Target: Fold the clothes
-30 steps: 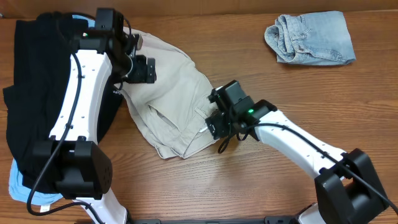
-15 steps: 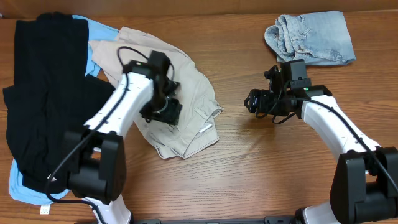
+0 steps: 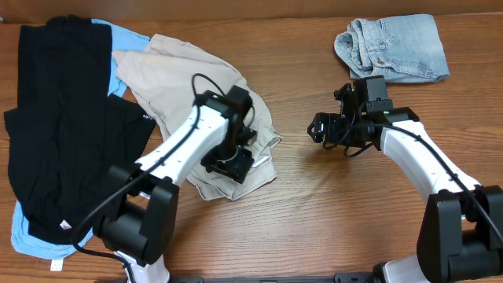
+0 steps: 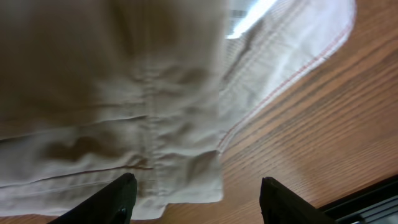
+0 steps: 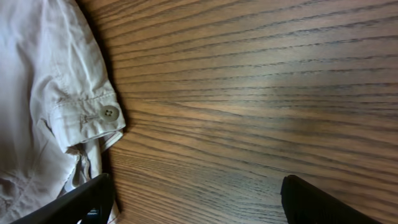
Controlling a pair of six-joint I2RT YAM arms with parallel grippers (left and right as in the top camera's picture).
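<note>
The pale beige shorts (image 3: 189, 79) lie crumpled at the table's middle left. My left gripper (image 3: 229, 167) is open and empty, low over their front corner; the left wrist view shows the shorts' seamed hem (image 4: 124, 137) between its fingers (image 4: 196, 199). My right gripper (image 3: 318, 130) is open and empty over bare wood, right of the shorts; its view (image 5: 193, 199) shows their buttoned edge (image 5: 68, 112) at the left. Black garments (image 3: 55, 134) lie at the far left over a sky-blue one (image 3: 126, 47).
A folded light-blue denim garment (image 3: 393, 47) lies at the back right. The wooden table (image 3: 330, 212) runs to the front edge.
My left gripper has moved from the back left, down across the beige shorts to their front corner. My right gripper left the shorts' right edge, moved right, and now holds still.
</note>
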